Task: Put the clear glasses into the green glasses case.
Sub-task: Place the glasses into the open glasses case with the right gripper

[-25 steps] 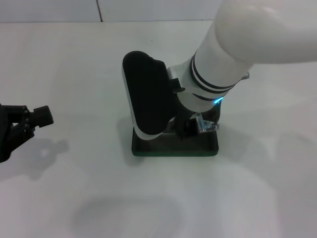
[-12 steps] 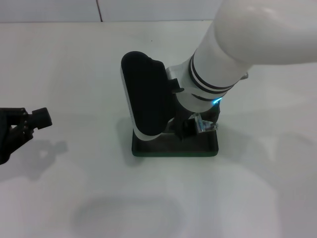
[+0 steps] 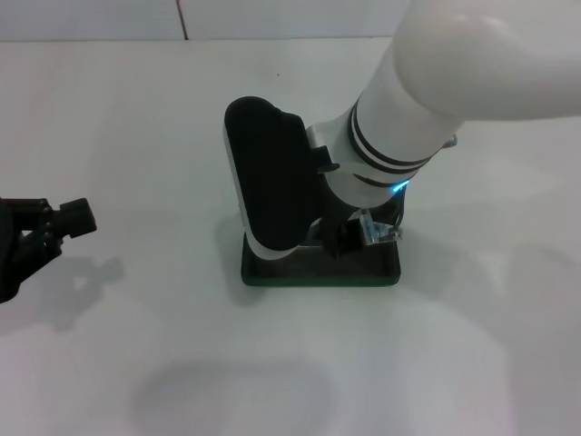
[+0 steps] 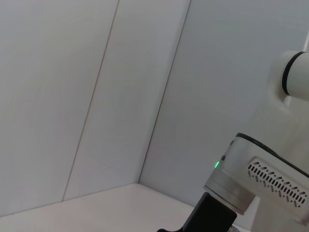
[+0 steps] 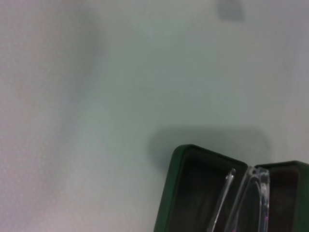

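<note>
The clear glasses, transparent with a thin arm, sit over the open green glasses case, whose long axis runs left-right across the white table. The right gripper clasps them; the left gripper idles, fingers nearly closed.

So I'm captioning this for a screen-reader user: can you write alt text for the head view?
The right arm reaches down over an open green glasses case on a white table, its right gripper holding the clear glasses just above the case's tray. The left gripper sits apart at the table's left edge.
</note>
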Robot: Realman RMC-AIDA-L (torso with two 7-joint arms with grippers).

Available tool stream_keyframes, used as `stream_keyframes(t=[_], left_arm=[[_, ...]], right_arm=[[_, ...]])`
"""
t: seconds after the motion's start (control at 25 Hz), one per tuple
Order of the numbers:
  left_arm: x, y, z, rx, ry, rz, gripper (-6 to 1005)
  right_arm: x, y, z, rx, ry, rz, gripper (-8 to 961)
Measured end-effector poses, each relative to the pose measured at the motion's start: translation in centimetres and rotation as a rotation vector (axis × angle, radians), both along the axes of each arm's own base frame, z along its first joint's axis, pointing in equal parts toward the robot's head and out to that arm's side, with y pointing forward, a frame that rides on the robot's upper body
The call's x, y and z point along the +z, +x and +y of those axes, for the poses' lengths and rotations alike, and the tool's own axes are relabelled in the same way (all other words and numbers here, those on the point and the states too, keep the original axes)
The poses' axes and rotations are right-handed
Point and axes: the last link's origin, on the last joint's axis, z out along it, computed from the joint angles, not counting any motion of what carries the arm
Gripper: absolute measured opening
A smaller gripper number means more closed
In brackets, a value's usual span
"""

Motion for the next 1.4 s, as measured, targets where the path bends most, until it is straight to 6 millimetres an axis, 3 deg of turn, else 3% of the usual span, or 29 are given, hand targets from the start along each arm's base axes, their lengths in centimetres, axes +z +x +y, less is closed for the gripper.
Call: stream_keyframes(t=[0.52,1.4], left_arm=[[-0.08,-0.19,-0.27,0.009,-0.001,-0.002,48],[-0.13,-0.37,-0.52,0.017,-0.002,-0.004,48]], right_arm=[[0.14,0.13,0.28,-0.002,0.023,-0.006,126],[0.07,-0.42,-0.71,0.021,0.002,0.025,255]])
